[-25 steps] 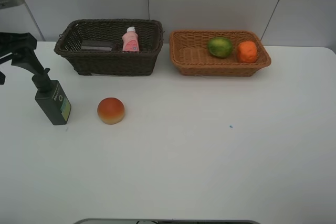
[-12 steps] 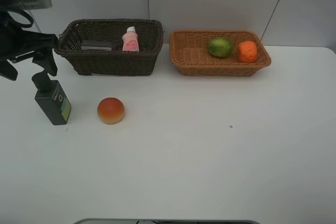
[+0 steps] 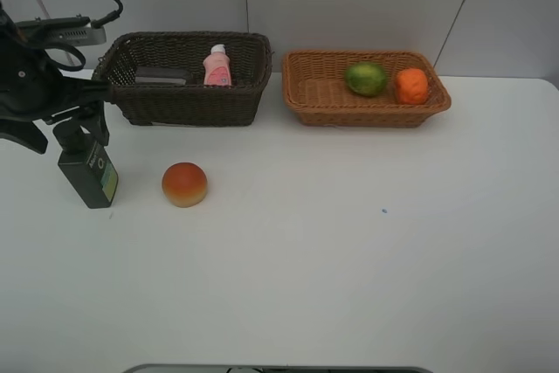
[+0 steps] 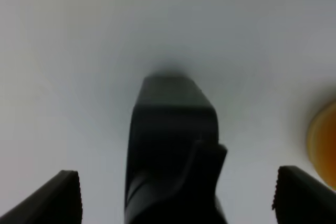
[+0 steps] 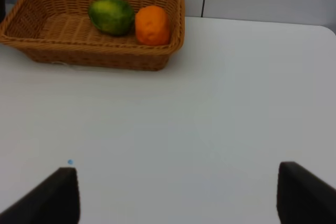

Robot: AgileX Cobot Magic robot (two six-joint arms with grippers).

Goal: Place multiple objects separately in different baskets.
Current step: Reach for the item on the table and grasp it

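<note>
The dark green pump bottle [image 3: 88, 174] carries a green-yellow label with a small round mark, turned toward the peach-like fruit [image 3: 184, 184] just beside it, but the writing on it is too small to read. The pink bottle [image 3: 217, 68] also shows a paler label patch, equally unreadable. The pump bottle stands upright on the white worktop [image 3: 349, 259] at its left side, in front of the dark brown basket [image 3: 188, 104], its long axis vertical. Which way the pump nozzle points cannot be told, since the arm covers it from above and the left wrist view is blurred. The left claw [image 4: 178, 195] hangs over the bottle's head with its jaws wide – one fingertip to each side of the bottle, clear gaps between, nothing gripped. The pink bottle stands white cap up inside the dark basket, near its front wall, with a flat dark object [image 3: 162, 76] lying to its left that is too dim to identify. The light tan basket [image 3: 301, 98] sits just to the right of the dark one and holds the green fruit [image 3: 366, 78] and the orange [image 3: 411, 86] side by side. The right claw [image 5: 178, 198] is out of the high view – its wrist camera shows its jaws spread wide over bare worktop in front of the tan basket, holding nothing.
</note>
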